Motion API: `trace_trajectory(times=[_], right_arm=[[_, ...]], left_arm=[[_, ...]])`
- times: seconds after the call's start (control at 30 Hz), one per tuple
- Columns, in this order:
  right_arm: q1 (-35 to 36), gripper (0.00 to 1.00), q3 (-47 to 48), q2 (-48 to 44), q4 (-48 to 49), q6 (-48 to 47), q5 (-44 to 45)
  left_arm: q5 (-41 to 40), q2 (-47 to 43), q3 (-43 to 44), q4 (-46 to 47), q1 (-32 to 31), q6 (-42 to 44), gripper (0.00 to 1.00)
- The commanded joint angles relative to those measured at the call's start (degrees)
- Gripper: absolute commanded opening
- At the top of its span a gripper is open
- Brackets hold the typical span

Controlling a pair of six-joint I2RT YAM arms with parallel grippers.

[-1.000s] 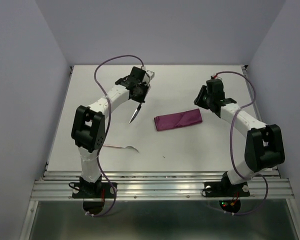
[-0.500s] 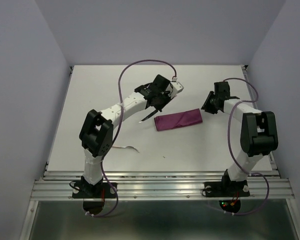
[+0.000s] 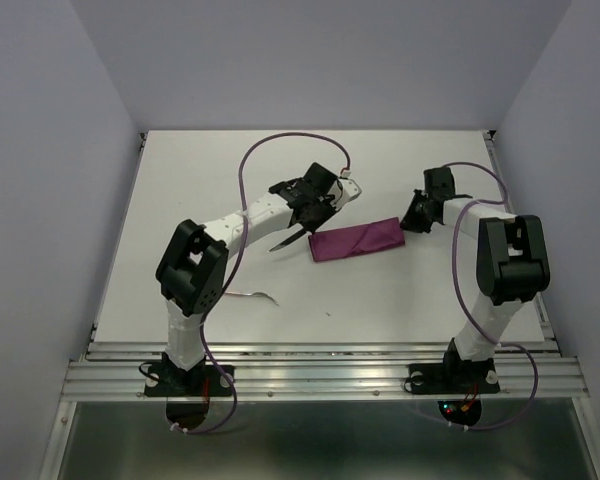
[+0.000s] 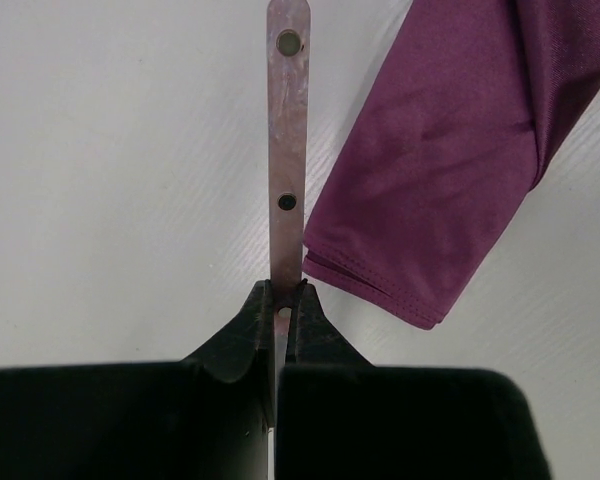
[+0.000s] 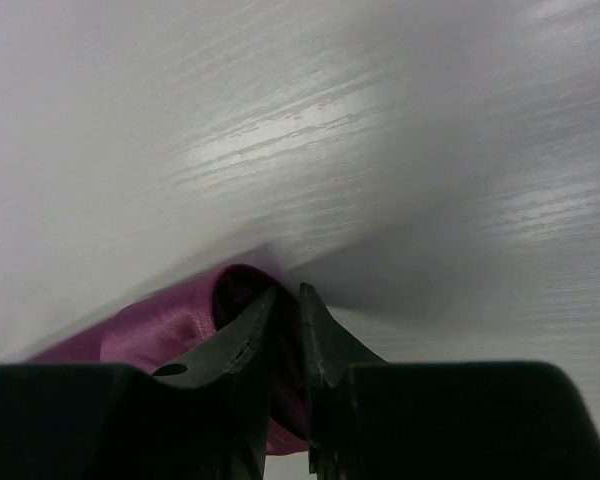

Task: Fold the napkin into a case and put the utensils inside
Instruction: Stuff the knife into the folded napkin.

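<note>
While left tool (image 4: pixel 283 292) clamps knife (image 4: pixel 287 150) | right tool (image 5: pixel 288 296) pinches case (image 5: pixel 170 325) end | blur hides grip depth.

knife (image 4: pixel 288 150) just left of case (image 3: pixel 357 240), second utensil (image 3: pixel 252 294) front-left

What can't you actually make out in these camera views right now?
Left wrist: the other end of the held utensil, hidden behind the left gripper.
Right wrist: blurred; whether the right gripper pinches the napkin is unclear.
Top: the loose utensil, too small to identify.
</note>
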Motion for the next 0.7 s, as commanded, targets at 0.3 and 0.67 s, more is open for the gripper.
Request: trace_trajectory(times=[0.3,0.67], right_arm=[[7.1,0.20,15.2,9.7,-1.1,-3.0,-6.7],[8.4,0.21,21.0,13.7,-2.2,-2.8,-6.7]], left_arm=[[9.0,-3.8,-2.3,-2.4,-0.6,1.7,0.00],[12.9,1.5,5.0,-14.0,-0.3,-3.7,0.00]])
